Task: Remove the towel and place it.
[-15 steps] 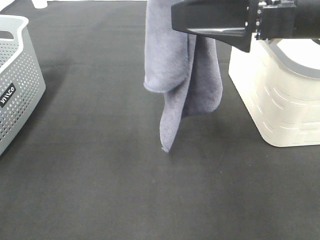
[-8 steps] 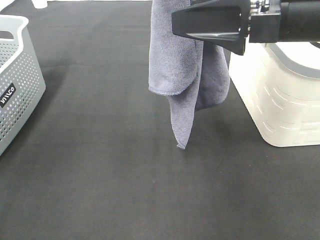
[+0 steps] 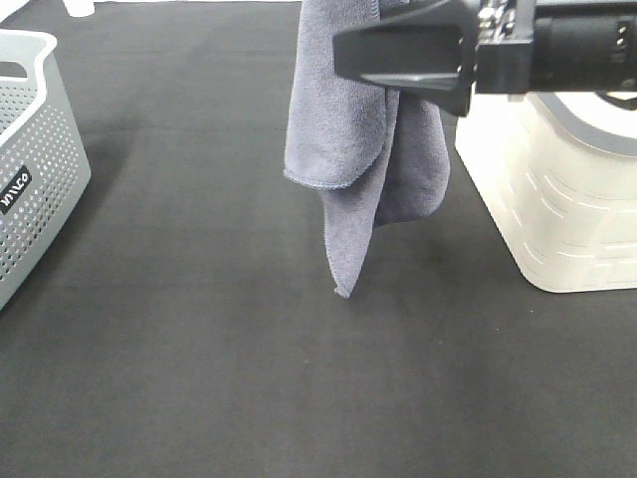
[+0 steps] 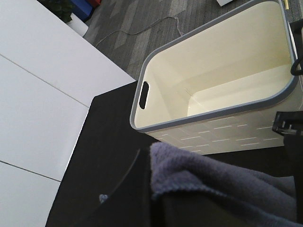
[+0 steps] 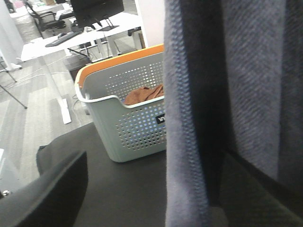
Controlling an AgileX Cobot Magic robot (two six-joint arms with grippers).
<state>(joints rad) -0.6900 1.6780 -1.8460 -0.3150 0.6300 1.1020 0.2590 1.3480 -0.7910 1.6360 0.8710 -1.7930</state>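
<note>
High camera looks down over table (image 3: 199, 378); wrist cameras press close to towel (image 3: 338, 119), seen in all views.

The towel (image 5: 251, 71) hangs close before me, its stitched edge running down between the spread dark fingers (image 5: 47, 194) of my end effector (image 5: 156, 196). Beyond it, on the black surface (image 5: 118, 189), stands a grey perforated basket (image 5: 137, 132) with an orange-brown cloth (image 5: 144, 94) inside.

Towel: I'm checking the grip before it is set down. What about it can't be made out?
- Top of the towel and its grip: exterior high view, cut off by the upper edge, crossed by the right arm.
- The left gripper's fingers: left wrist view, the bunched towel covers them.
- Towel's lower end: right wrist view, cut off by the frame edge.
</note>
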